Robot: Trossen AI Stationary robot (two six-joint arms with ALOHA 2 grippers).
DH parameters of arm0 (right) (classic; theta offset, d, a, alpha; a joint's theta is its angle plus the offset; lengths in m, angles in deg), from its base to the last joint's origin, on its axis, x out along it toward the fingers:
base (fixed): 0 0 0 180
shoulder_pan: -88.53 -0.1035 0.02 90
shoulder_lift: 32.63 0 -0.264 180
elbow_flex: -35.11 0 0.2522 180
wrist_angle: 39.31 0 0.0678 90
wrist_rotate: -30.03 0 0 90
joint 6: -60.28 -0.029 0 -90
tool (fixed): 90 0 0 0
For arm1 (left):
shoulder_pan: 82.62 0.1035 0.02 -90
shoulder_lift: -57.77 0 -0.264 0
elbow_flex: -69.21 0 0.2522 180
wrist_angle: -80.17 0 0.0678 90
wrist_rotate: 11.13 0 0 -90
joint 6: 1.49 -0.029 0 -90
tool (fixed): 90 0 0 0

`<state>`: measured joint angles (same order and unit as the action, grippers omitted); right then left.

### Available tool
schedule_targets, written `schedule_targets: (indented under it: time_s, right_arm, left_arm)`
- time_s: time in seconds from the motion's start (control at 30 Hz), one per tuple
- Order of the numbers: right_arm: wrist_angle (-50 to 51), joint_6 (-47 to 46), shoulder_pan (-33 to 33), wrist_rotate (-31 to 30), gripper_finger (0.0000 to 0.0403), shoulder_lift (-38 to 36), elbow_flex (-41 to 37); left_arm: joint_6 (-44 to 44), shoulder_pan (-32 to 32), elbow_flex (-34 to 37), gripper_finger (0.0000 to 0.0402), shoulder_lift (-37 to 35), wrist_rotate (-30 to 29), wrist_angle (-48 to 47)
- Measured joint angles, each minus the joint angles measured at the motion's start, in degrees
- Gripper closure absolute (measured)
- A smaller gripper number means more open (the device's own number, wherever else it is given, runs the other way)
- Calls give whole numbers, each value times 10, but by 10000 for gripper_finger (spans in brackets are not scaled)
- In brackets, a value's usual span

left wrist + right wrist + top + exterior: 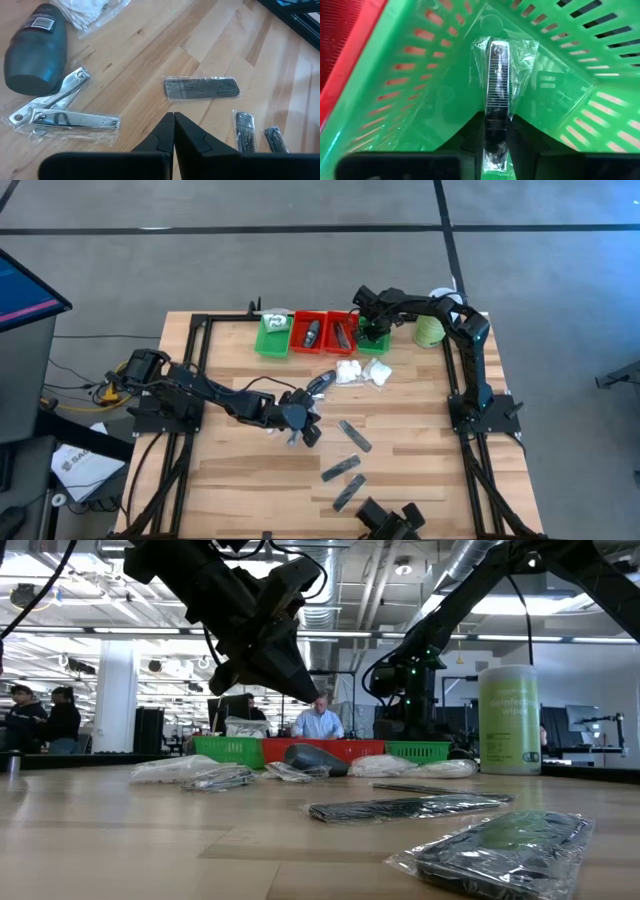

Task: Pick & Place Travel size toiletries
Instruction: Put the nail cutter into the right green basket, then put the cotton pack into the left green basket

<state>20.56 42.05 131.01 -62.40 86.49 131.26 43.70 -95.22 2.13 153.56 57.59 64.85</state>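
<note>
The pale green canister (509,720) reads "disinfecting wipes" — nothing else legible.

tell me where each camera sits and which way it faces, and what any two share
High: above the table, facing down at a slant; both arms show, left pincer mid-table, right pincer over the green tray.
Low: at table-top height, facing level across; both arms come from above.
Left wrist: on the left arm, facing the table past its shut fingers.
Right wrist: facing into the green tray, pincer holding a wrapped nail clipper.
Shared: left wrist and high both show the comb.

Two dark arms (230,400) – black jointed links, green LED
</note>
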Motion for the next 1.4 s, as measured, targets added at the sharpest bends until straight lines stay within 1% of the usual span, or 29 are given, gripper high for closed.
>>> schedule_targets:
  time_s: [0.17, 0.37, 0.5, 0.63, 0.83, 0.87, 0.93, 1.03, 1.1, 1.17, 1.23, 1.37, 1.4]
  right_arm:
    - [4, 9, 0, -12, 267, -12, -1]
    - [2, 25, -1, -19, 198, -57, -2]
    - [1, 37, -1, -20, 173, -97, -1]
    - [-10, 41, -1, -20, 171, -125, -1]
    - [-13, 43, 0, -16, 185, -134, -1]
    - [-13, 43, -1, 0, 188, -134, -1]
    - [-16, 45, -6, 61, 196, -134, -1]
    - [-13, 47, -25, 156, 218, -153, -1]
    - [-18, 48, -43, 204, 240, -176, 0]
    - [-16, 48, -64, 226, 268, -204, 0]
    - [-17, 48, -89, 230, 303, -235, 0]
    - [-19, 35, -139, 230, 380, -294, 0]
    - [-20, 31, -152, 230, 391, -306, 0]
  left_arm:
    - [-1, 0, 0, 400, 0, -2, 3]
    - [-3, 0, 0, 400, 0, -7, 5]
    - [-11, 2, 0, 400, 0, -13, 10]
    - [-16, 5, 0, 400, 0, -13, 13]
    - [-17, 6, 0, 400, 0, -13, 18]
    - [-17, 6, 0, 400, 0, -12, 19]
    - [-23, 6, 0, 400, 0, -4, 19]
    - [-55, 6, 0, 400, -20, 22, 14]
    - [-60, 9, -1, 400, -45, 24, -4]
    - [-60, 13, -1, 400, -71, 26, -34]
    - [-60, 20, 0, 400, -101, 26, -74]
    - [-60, 30, -1, 400, -165, 27, -182]
    - [-60, 31, 0, 400, -177, 27, -209]
